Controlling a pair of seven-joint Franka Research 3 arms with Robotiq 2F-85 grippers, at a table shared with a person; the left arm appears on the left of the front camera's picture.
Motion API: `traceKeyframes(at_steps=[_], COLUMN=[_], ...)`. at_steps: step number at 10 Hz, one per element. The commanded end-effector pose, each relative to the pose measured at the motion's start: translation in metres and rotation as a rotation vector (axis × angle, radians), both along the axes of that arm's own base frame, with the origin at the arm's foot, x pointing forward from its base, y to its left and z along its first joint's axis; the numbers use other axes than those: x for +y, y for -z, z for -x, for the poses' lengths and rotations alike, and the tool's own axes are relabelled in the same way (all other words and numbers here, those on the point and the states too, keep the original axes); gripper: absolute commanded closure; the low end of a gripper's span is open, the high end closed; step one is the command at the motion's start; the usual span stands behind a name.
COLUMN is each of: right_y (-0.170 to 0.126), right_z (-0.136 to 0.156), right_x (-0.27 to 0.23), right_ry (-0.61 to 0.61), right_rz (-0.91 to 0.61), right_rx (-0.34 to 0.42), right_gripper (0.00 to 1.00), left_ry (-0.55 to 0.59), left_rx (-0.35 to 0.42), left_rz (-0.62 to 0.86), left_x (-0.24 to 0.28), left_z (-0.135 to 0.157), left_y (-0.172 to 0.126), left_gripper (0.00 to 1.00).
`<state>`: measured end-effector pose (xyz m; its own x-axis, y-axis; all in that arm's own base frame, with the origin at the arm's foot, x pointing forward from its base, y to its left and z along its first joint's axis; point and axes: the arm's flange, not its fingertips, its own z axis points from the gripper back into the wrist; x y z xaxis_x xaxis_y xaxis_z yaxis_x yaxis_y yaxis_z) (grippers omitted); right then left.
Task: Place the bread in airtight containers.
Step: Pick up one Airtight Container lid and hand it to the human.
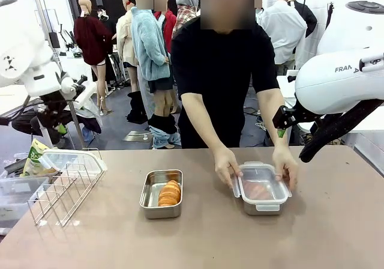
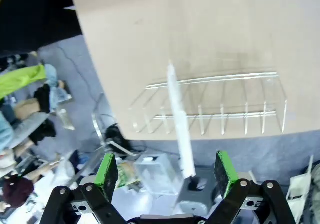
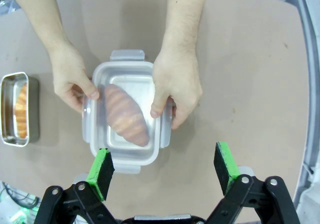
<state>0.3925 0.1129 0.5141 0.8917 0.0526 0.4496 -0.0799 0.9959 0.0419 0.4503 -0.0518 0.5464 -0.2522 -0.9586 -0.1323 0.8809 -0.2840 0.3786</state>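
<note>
Left gripper (image 2: 165,171) and right gripper (image 3: 165,169), mine, green-padded, hung spread, empty. Golden ridged croissant (image 1: 170,193) lay in the open steel tin (image 1: 147,192), centre-left; likely light, crushable, best pinched gently mid-body.

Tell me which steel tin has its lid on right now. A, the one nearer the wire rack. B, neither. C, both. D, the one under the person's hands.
D: the person's hands hold a clear lid down on the lidded tin, while the open tin nearer the wire rack shows its roll uncovered.
</note>
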Motion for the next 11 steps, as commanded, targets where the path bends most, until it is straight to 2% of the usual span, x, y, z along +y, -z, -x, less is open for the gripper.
traceKeyframes(at_steps=[1,3,5,11], right_y=[0.001,0.001,0.001,0.001], right_z=[0.000,0.000,0.000,0.000], right_x=[0.000,0.000,0.000,0.000], right_ry=[-0.002,-0.002,-0.002,-0.002], right_rz=[-0.009,-0.009,-0.009,-0.009], right_rx=[0.005,0.005,0.005,0.005], right_gripper=[0.00,0.00,0.00,0.00], left_ry=[-0.063,-0.095,-0.099,-0.112], left_rx=[0.040,0.072,0.098,0.102], left_rz=[0.096,0.130,0.083,0.106], left_x=[0.021,0.038,0.040,0.040], left_z=[-0.004,-0.005,0.000,-0.003], left_y=[0.026,0.054,0.054,0.059], left_gripper=[0.00,0.00,0.00,0.00])
